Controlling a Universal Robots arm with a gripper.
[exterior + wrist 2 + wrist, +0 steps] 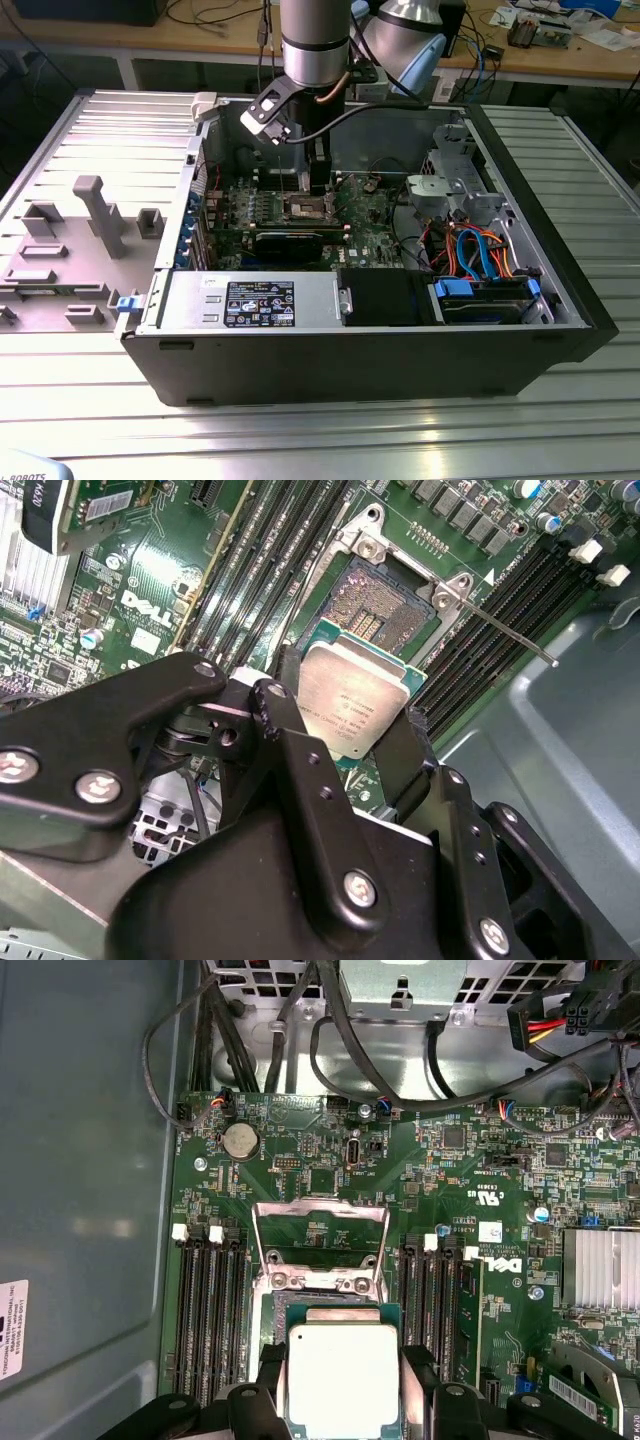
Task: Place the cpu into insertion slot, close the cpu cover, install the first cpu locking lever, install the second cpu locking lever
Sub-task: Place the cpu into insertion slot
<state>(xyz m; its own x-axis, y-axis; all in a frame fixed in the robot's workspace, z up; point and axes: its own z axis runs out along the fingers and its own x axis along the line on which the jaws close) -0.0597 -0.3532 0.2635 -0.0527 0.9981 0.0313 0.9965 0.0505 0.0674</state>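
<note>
The black, bolted end effector (350, 720) is pinching the cpu (355, 695) by two opposite edges, its flat fingers (405, 750) pressed against the chip's green rim. The cpu is a small square with a matt silver-grey metal lid; the fine print on it is too small to read. Directly beneath the end effector lies the insertion slot (385, 600), a square socket with a dark, grainy contact field and a silver rim. The chip hangs over its nearer part, and whether it touches cannot be told. In the first wrist view the cpu cover (320, 1278), a thin silver frame with a square window, stands raised just beyond the end effector (343, 1385). A thin steel locking lever (510, 630) juts out beside the socket. Long black memory slots (205, 1310) flank the socket. All of this sits on a green motherboard (400, 1160) inside an open black computer case (350, 370) on a ribbed aluminium bench (300, 440). A printed label (258, 302) lies on the case's grey power supply.
</note>
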